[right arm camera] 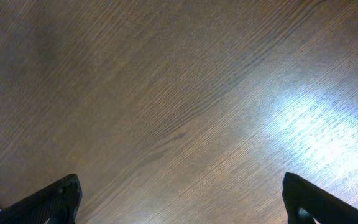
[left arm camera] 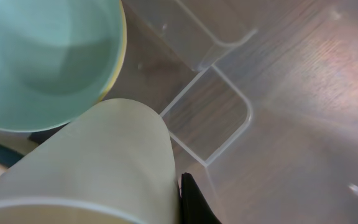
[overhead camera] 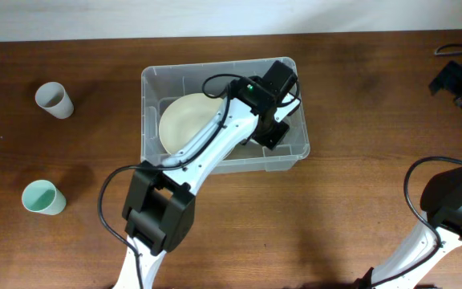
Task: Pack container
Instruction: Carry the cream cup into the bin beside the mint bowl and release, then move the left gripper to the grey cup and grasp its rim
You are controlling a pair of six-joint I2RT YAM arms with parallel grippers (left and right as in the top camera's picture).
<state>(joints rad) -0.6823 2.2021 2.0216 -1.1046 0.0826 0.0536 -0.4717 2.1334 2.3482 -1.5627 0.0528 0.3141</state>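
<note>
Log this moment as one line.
Left gripper shut on cream cup in container | right gripper open over table | grey cup, teal cup outside

The right gripper [right arm camera: 188, 202] stands wide open — one dark fingertip [right arm camera: 48, 202] low at each side. Between and ahead of them lies brown wooden table [right arm camera: 166, 93] — bright glare [right arm camera: 316, 130] ahead of one fingertip.

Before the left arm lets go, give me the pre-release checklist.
1. Left gripper shut on the cream cup: ok.
2. Cup inside the container walls: ok.
3. Bare floor beside the teal bowl for the cup: ok.
4. Cup resting on the floor: cannot tell.
5. Right gripper open, over the table, away from the container: ok.
6. All cups packed: not ok; grey cup and green cup stand outside.
</note>
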